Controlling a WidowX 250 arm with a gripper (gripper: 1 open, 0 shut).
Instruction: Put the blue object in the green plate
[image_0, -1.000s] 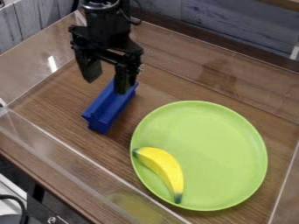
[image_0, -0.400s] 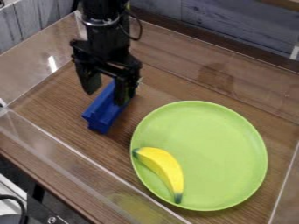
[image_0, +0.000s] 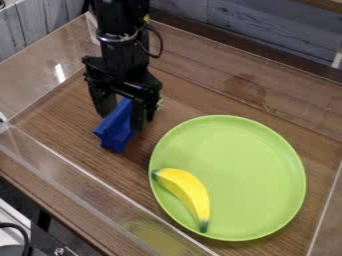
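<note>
Straddling the blue object (image_0: 118, 126) on the table, gripper (image_0: 123, 108) hangs w/ jaws spread wide, nothing held. Green plate (image_0: 247, 160) beside holds banana (image_0: 185, 195). Risk: off-centre pinch twists block, slips out.

blue object (image_0: 118, 128) lies beside green plate (image_0: 254, 150).

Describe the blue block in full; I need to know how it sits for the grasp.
The blue block is a small, elongated piece, bright blue and plastic-looking, with a ridged profile. It lies flat on the wooden table, long axis running diagonally, left of the green plate and apart from it. The gripper hangs over its far end with open jaws on either side; whether they touch it cannot be told.
</note>
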